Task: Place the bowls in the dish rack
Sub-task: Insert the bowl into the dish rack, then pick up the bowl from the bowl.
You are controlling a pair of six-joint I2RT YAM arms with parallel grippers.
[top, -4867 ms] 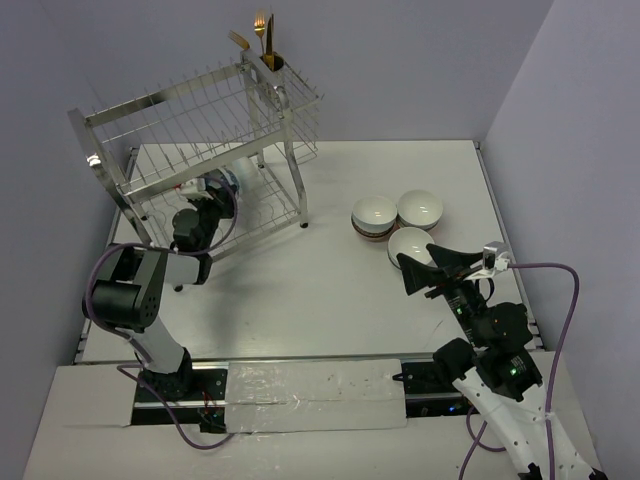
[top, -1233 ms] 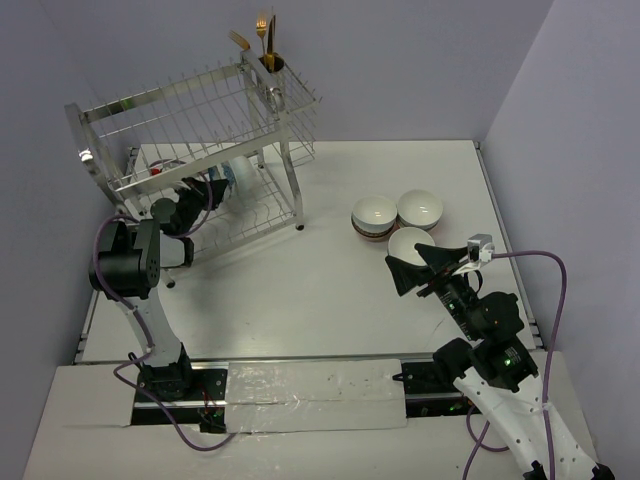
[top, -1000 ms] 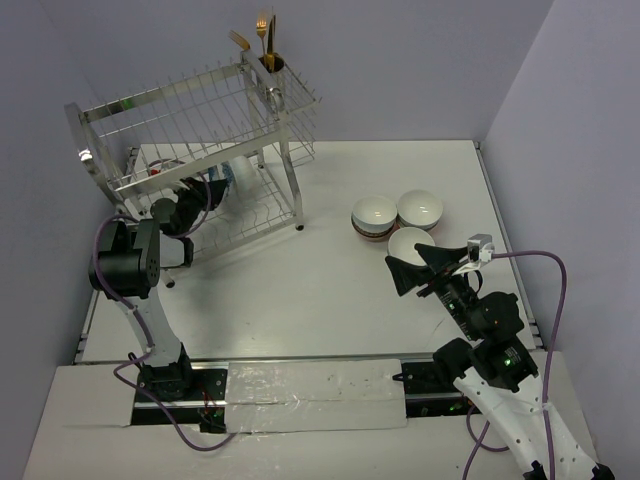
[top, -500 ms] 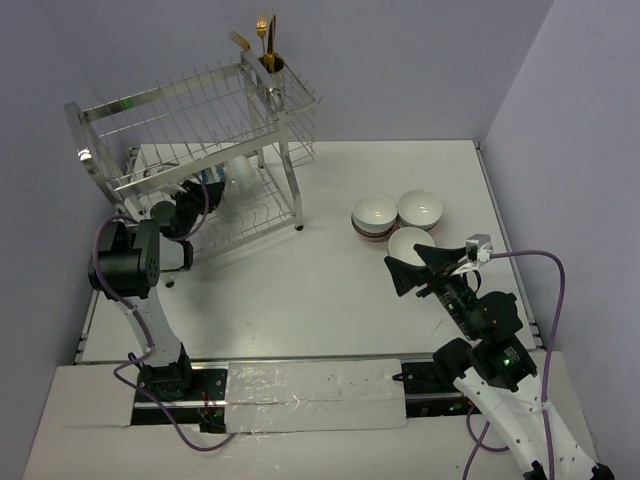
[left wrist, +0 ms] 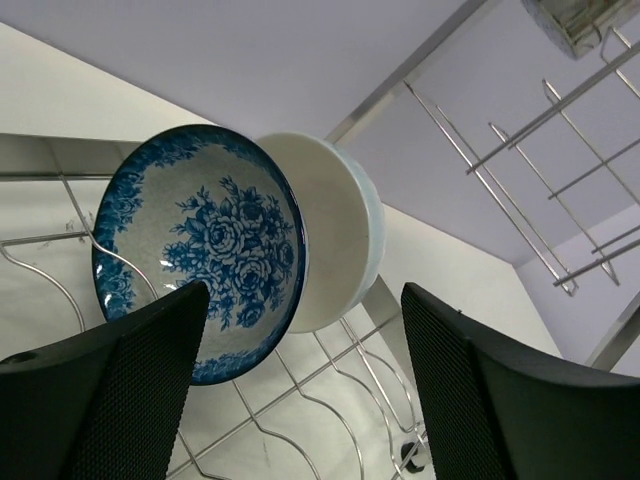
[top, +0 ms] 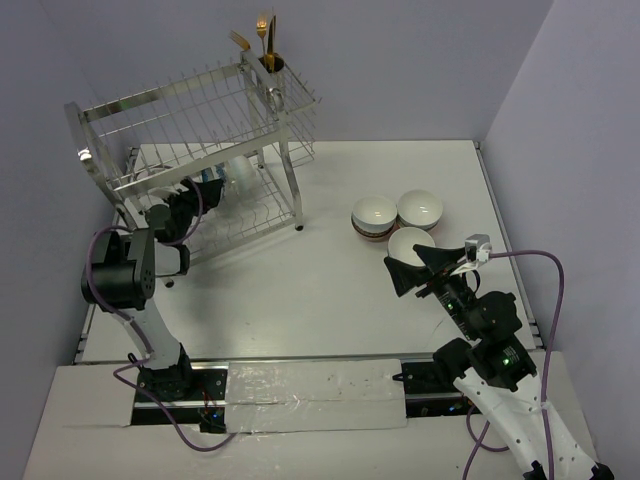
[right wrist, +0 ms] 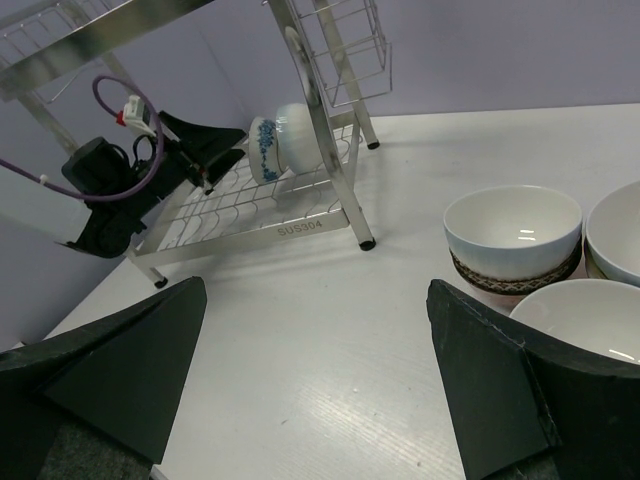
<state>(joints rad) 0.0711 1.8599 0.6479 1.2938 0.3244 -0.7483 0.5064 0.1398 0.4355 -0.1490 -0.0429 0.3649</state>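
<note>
The dish rack (top: 190,130) stands at the back left. On its lower shelf a blue-flowered bowl (left wrist: 200,265) stands on edge in the tines, with a white bowl (left wrist: 335,235) nested behind it. My left gripper (left wrist: 305,400) is open just in front of them; its fingers (left wrist: 110,400) hold nothing. Three white bowls rest on the table at the right: one with a brown band (right wrist: 512,235), one at the edge of the right wrist view (right wrist: 615,230) and a nearer one (right wrist: 575,315). My right gripper (right wrist: 315,380) hovers open and empty beside the nearer bowl (top: 410,243).
A cutlery cup with gold utensils (top: 268,45) sits on the rack's top right corner. The rack's legs (right wrist: 362,235) stand on the white table (top: 300,290). Walls close in the table at the left, back and right.
My left gripper has opened and let go of the blue-flowered bowl, which stays standing in the lower shelf. The right arm has moved only slightly.
</note>
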